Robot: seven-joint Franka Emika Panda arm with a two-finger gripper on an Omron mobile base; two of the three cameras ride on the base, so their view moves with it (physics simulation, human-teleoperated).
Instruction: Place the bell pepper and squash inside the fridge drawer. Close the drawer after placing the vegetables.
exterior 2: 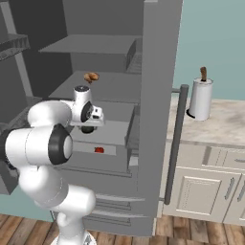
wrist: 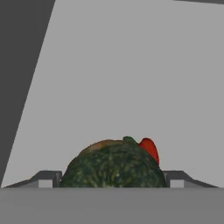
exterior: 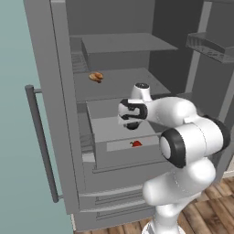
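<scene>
Gripper (wrist: pixel 113 183) clamped on the squash (wrist: pixel 113 168), the dark green ball filling the gap between the two fingertips (wrist: pixel 46 180) (one tip on each side, both pressed to its skin). Held over the pale grey drawer bottom in the hand view, with the bell pepper (wrist: pixel 148 148) peeking red from just behind the squash's upper right edge, green stem touching the ball's outline.

From the left base view, gripper (exterior: pixel 132 122) hanging over the pulled-out fridge drawer (exterior: pixel 132 157), a dark round shape just visible beneath the hand. Bell pepper (exterior: pixel 135 143) seen red through the drawer's paler front panel, low inside the bin. Same layout from the right base view: gripper (exterior 2: pixel 88 127) above the drawer (exterior 2: pixel 103 165), pepper (exterior 2: pixel 99 150) showing red at the panel.

Orange-brown lumpy food (exterior: pixel 96 77) resting on the shelf (exterior: pixel 123 82) above, well apart from the hand. Fridge door (exterior: pixel 48 114) swung wide, long bar handle (exterior: pixel 42 141) on its outer face. Paper towel roll (exterior 2: pixel 200 98) upright on the counter (exterior 2: pixel 215 124) beside the fridge.
</scene>
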